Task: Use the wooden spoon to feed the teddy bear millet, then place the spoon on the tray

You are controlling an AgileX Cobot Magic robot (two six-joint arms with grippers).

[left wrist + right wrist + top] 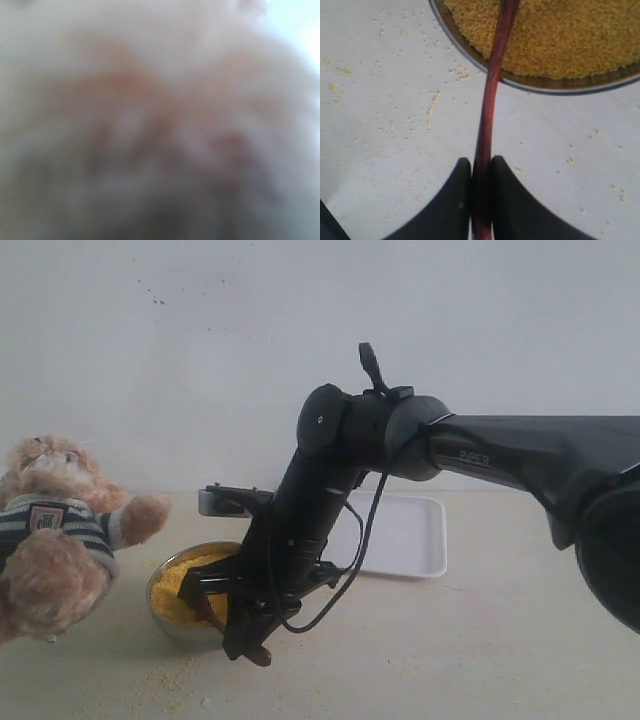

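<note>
My right gripper [481,162] is shut on the slim handle of the dark reddish-brown wooden spoon [492,85]. The handle runs out over the rim of the steel bowl [545,85] and across the yellow millet [560,35]; the spoon's bowl end is cut off by the frame. In the exterior view the right gripper [240,635] hangs at the steel bowl [152,592], over the millet [180,580]. The teddy bear [55,530] in its striped shirt sits at the far left. The white tray [410,535] lies behind the arm. The left wrist view shows only blurred pale-brown fur [150,100], with no jaws discernible.
Loose grains of millet [435,100] are scattered over the pale tabletop beside the bowl, and spilt grains [150,680] also lie in front of it. A small grey part of the right arm shows above the bowl. A plain wall closes the back.
</note>
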